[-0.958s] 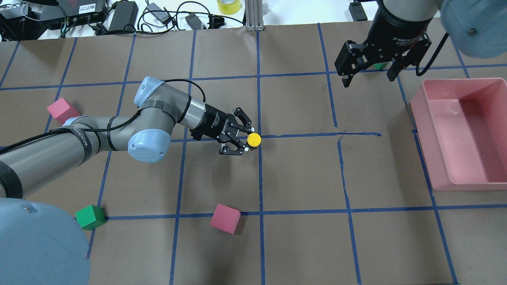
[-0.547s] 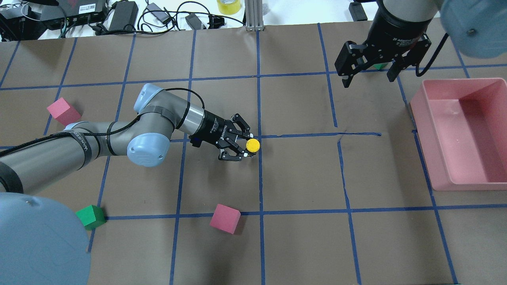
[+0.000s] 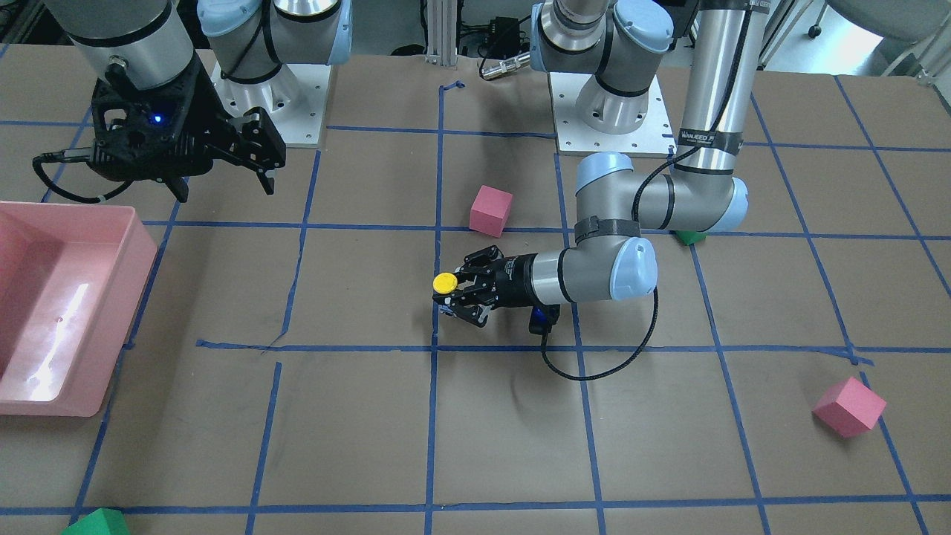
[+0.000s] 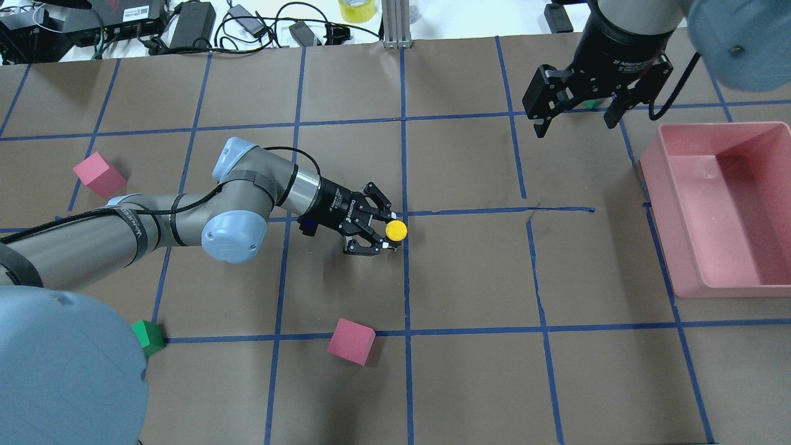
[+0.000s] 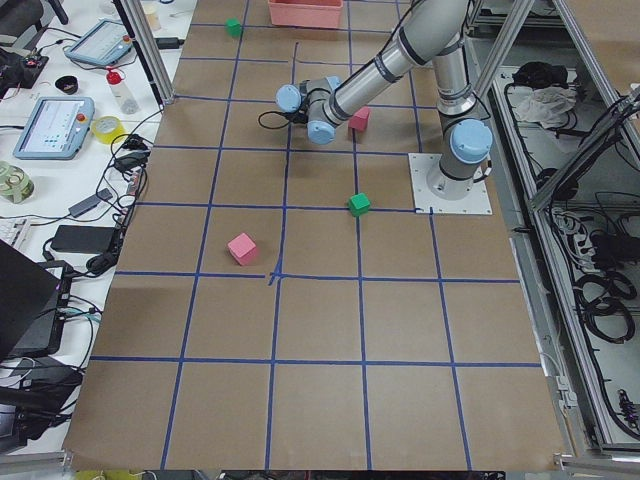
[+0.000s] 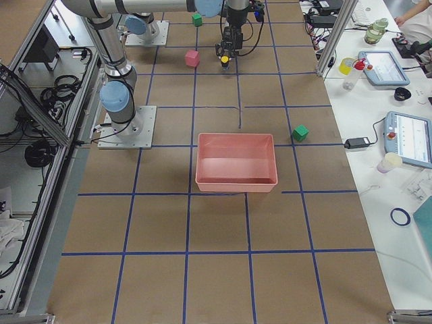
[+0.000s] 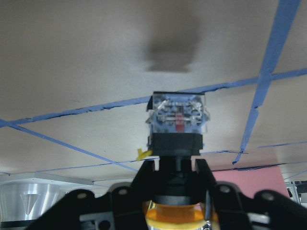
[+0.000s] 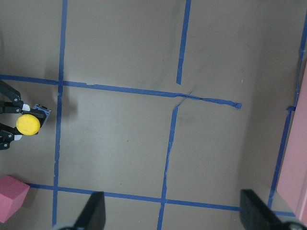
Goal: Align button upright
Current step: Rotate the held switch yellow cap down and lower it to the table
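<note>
- Your left gripper (image 4: pixel 388 232) reaches in low and slanting down towards the table (image 4: pixel 469 383), so its fingers (image 7: pixel 147 175) come at the button (image 4: pixel 396 230) from the sides, not straight from above.
- The fingers are closed narrowly on the button's black neck, between the yellow cap and the clear block base. Gripping there leaves the base free to meet the table.
- The button is near the middle of the table, just beside a crossing of the blue tape lines. From overhead the round cap faces straight up, which suggests it is already close to upright.
- In the left wrist view the base points towards the table, with a soft shadow lying apart from it. The button therefore looks to be hanging just clear of the surface (that view reads upside down, with the table at the top).
- My judgement is that what remains is to lower it until the base sits flat, then open. The base is small, so letting go while tilted could tip it.
- Your right gripper (image 4: pixel 576 123) hangs high at the far side with its fingers spread wide and nothing between them, well away from the work.
- The pink bin (image 4: pixel 735 290) and the nearest pink cube (image 4: pixel 351 341) are well apart from the button.
</note>
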You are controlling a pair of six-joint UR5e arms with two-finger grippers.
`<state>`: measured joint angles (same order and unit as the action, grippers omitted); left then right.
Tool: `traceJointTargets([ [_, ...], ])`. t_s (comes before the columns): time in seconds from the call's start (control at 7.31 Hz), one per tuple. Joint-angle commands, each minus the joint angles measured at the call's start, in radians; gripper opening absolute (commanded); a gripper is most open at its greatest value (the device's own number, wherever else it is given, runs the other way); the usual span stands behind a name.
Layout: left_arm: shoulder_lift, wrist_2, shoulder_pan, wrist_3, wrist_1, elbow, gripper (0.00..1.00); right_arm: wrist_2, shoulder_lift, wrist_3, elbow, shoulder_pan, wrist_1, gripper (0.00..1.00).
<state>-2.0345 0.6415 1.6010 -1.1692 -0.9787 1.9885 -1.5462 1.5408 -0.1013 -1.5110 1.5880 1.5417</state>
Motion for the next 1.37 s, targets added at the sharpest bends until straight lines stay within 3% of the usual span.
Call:
traceJointTargets([
  [0.0, -0.007, 0.000, 0.000, 0.006, 0.002, 0.001, 0.00, 0.000, 0.001, 0.000, 0.000, 0.000, 0.000, 1.00],
  [0.14, -0.009, 0.000, 0.000, 0.006, 0.002, 0.001, 0.00, 0.000, 0.001, 0.000, 0.000, 0.000, 0.000, 1.00],
  [0.27, -0.012, 0.003, 0.000, 0.005, 0.000, 0.001, 0.07, 0.000, 0.001, 0.000, 0.000, 0.000, 0.000, 1.00],
  [0.41, -0.019, 0.015, 0.000, 0.008, -0.001, 0.000, 0.41, 0.000, -0.001, 0.000, -0.002, 0.000, 0.000, 1.00],
  [0.55, -0.020, 0.018, -0.001, 0.009, -0.001, -0.002, 0.86, 0.000, 0.001, 0.002, -0.002, 0.001, 0.000, 1.00],
  [0.68, -0.016, 0.020, -0.001, 0.006, -0.003, -0.005, 1.00, 0.000, -0.001, 0.000, -0.002, 0.000, 0.000, 1.00],
  [0.96, 0.002, 0.033, -0.004, 0.009, -0.003, -0.014, 1.00, 0.000, 0.001, 0.000, -0.002, 0.001, 0.000, 1.00],
  [1.23, 0.045, 0.204, -0.062, 0.008, -0.012, -0.057, 1.00, 0.002, 0.001, 0.002, -0.002, 0.001, 0.000, 1.00],
])
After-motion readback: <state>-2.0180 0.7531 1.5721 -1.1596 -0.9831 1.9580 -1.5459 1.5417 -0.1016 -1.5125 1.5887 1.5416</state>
